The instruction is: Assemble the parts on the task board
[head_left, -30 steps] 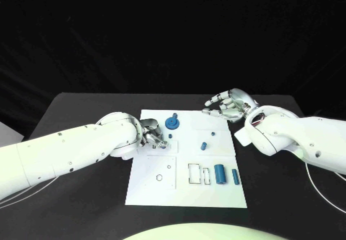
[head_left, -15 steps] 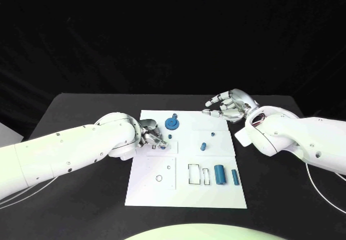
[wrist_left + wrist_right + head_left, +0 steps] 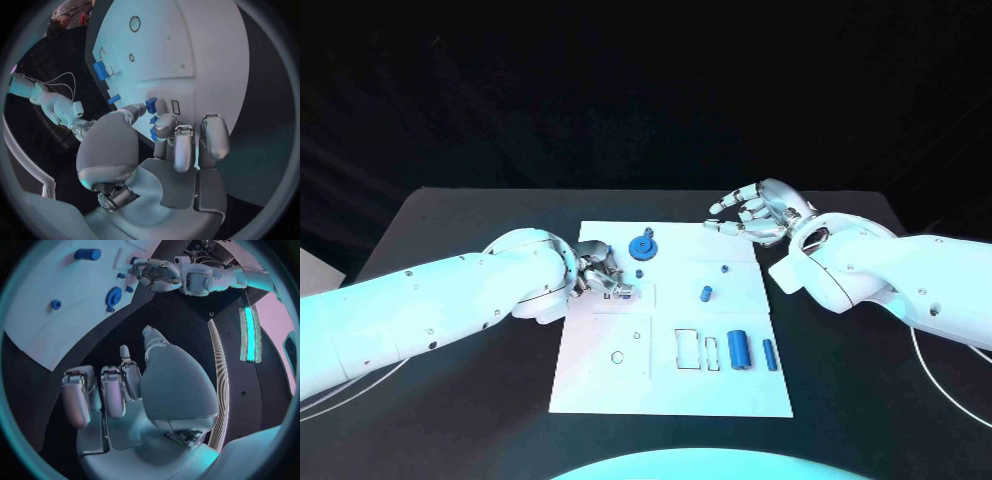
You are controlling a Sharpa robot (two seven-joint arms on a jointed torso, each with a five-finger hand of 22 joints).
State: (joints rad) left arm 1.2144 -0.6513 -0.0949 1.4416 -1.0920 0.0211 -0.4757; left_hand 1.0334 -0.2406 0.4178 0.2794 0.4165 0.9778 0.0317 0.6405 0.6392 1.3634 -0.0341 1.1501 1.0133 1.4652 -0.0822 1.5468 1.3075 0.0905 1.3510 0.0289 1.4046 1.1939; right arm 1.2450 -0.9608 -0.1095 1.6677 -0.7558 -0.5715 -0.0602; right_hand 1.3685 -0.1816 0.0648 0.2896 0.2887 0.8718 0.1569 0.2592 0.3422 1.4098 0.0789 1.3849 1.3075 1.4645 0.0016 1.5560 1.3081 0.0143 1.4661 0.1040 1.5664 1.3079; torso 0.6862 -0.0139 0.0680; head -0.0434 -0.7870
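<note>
From my remote station I see the white task board (image 3: 603, 385) lying in the middle of the black counter (image 3: 444, 215). My left robot hand (image 3: 600, 272) rests low over the board's left side, fingers curled down together; in the left wrist view its fingertips (image 3: 164, 125) are bunched round small blue parts (image 3: 152, 106) against the board, and I cannot tell for certain whether they pinch one or only touch it. Just beyond that hand, near the board's far edge, a blue round gear-like part (image 3: 643, 246) stands on the board. Toward the board's middle lies a small blue peg (image 3: 707, 293), and a tiny blue stud (image 3: 727, 268) sits a little farther back. On the near right of the board, a thick blue cylinder (image 3: 738, 349) lies beside a thinner blue pin (image 3: 770, 353), both next to rectangular outlined slots (image 3: 689, 347). A small ring outline (image 3: 617, 355) marks the board's near left. My right robot hand (image 3: 759, 211) hovers off the board's far right corner above the counter, fingers loosely bent and apart, holding nothing; the right wrist view shows its palm (image 3: 175, 385) empty, with the board and the left hand well apart from it.
</note>
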